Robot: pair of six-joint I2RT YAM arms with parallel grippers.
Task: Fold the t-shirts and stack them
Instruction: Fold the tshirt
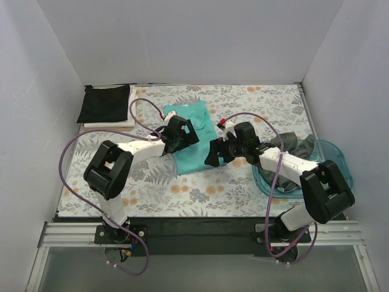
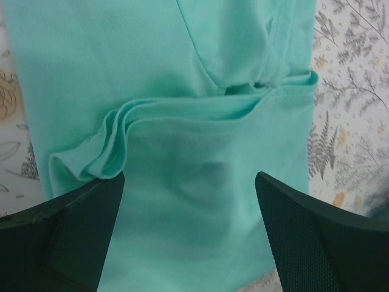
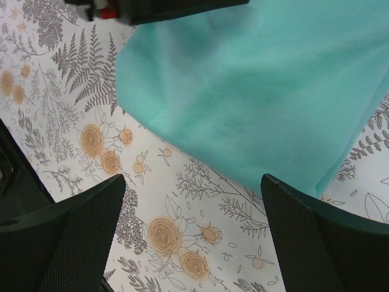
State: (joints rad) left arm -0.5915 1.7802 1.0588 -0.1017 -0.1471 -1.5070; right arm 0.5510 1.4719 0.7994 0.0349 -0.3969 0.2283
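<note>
Left fingers (image 2: 61, 231) above teal t-shirt (image 2: 182, 79), lengthwise near-far.

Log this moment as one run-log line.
teal t-shirt: partly folded, mid-table | left gripper: open over it | right gripper: open at its edge | black t-shirt: folded, far-left corner

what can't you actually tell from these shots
Top view: the dark grey t-shirt in the blue tray is mostly behind the right arm; folded or not is unclear.
Top view: the white t-shirt shows only an edge under the black t-shirt.
Left wrist: the teal t-shirt runs off the frame; its outline is cut.
</note>
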